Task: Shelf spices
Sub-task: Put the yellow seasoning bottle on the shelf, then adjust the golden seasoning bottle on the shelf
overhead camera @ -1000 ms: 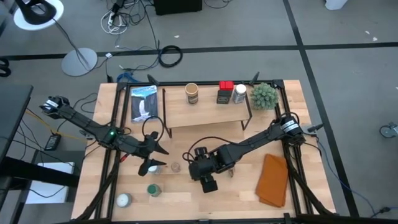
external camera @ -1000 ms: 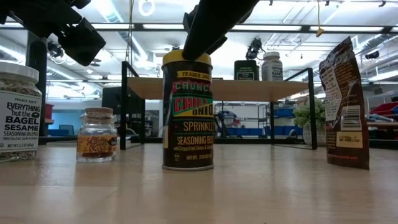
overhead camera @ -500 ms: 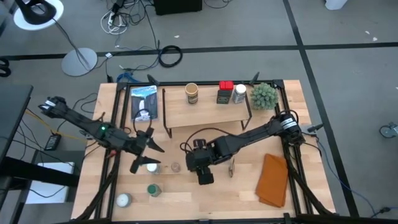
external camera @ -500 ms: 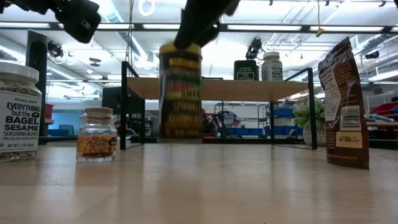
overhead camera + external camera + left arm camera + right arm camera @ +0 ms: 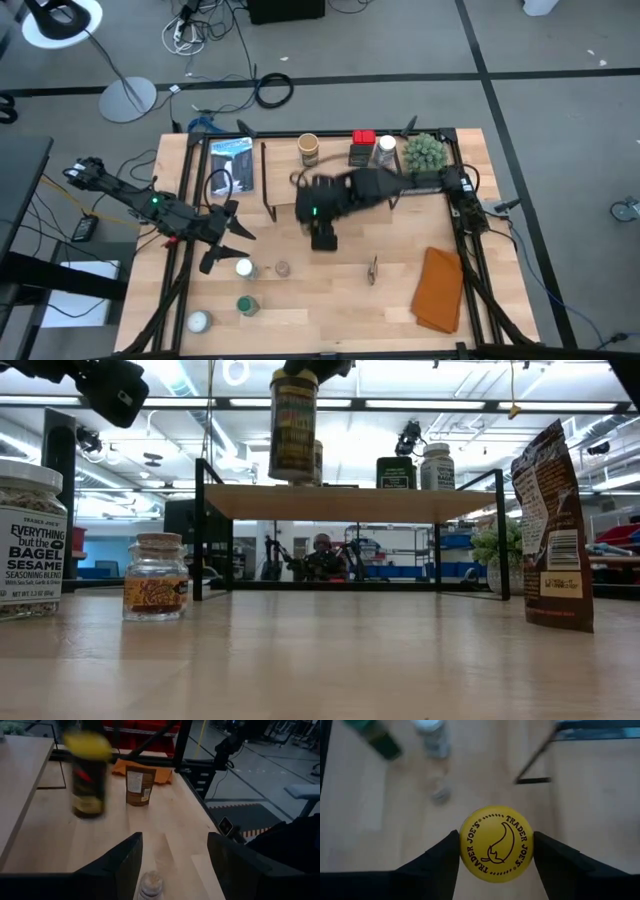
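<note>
My right gripper [image 5: 324, 238] is shut on a dark spice jar with a yellow lid [image 5: 293, 425], in the air in front of the shelf [image 5: 335, 180]. On the shelf's plank stand a tan-lidded jar [image 5: 309, 150], a red-topped tin [image 5: 362, 148] and a white-grey jar [image 5: 385, 150]. My left gripper [image 5: 220, 242] hovers open at the left. A white-lidded jar [image 5: 243, 268] and a small cork-topped jar [image 5: 283, 268] stand on the table near it. A green-lidded jar [image 5: 247, 305] and another white-lidded one [image 5: 199, 321] stand nearer the front edge. My right gripper pinches the jar between its two fingers [image 5: 442, 857], at opposite sides just under the yellow lid's rim [image 5: 465, 845]. The fingers come from above, slanting down. The jar hangs upright below them, lifted clear, its base about level with the shelf's plank [image 5: 340, 503].
A brown pouch [image 5: 372, 268] stands on the table right of centre, an orange-brown cloth [image 5: 440, 288] lies at the right, a green plant [image 5: 424, 153] sits by the shelf's right end, and a blue-white packet [image 5: 232, 165] lies left of the shelf.
My right gripper has lifted the yellow-lidded jar off the table and carried it up and toward the far edge, up to the shelf's height; the jar has stayed upright. My left gripper has drawn back toward the left edge and risen a little, still open.
</note>
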{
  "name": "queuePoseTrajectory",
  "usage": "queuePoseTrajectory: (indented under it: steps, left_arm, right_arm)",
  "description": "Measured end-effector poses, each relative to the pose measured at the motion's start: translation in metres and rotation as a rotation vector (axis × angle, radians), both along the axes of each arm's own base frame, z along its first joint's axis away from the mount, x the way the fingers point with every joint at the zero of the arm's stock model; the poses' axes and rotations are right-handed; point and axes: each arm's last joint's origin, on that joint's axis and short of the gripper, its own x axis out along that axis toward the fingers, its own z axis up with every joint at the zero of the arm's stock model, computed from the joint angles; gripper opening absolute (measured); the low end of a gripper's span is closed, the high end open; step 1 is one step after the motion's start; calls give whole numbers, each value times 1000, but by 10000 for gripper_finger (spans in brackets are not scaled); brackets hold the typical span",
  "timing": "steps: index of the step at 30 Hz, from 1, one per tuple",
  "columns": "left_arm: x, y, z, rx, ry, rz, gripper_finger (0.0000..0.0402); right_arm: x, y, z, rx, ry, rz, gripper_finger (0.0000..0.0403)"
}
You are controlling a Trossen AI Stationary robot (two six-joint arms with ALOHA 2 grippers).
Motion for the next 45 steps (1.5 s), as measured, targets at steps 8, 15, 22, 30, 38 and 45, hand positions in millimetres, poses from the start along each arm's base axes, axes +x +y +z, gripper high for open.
queuePoseTrajectory:
  steps: [8,15,22,30,38,45]
  left_arm:
    - [-1,0,-4,16,34,1,229]
    - [-1,1,-4,21,39,2,229]
    - [-1,1,-5,33,42,-1,229]
    - [-1,1,-5,49,37,-4,229]
    - [-1,1,-5,49,37,-3,229]
    - [-1,1,-5,50,37,-3,229]
  right_arm:
    - [-14,-71,29,-10,-34,-124,227]
    - [-18,-121,27,34,-24,-198,230]
    - [-22,-145,25,84,-18,-230,239]
    - [-22,-148,24,78,-19,-225,261]
    - [-23,-148,25,76,-19,-220,274]
    - [-29,-150,36,66,-54,-231,276]
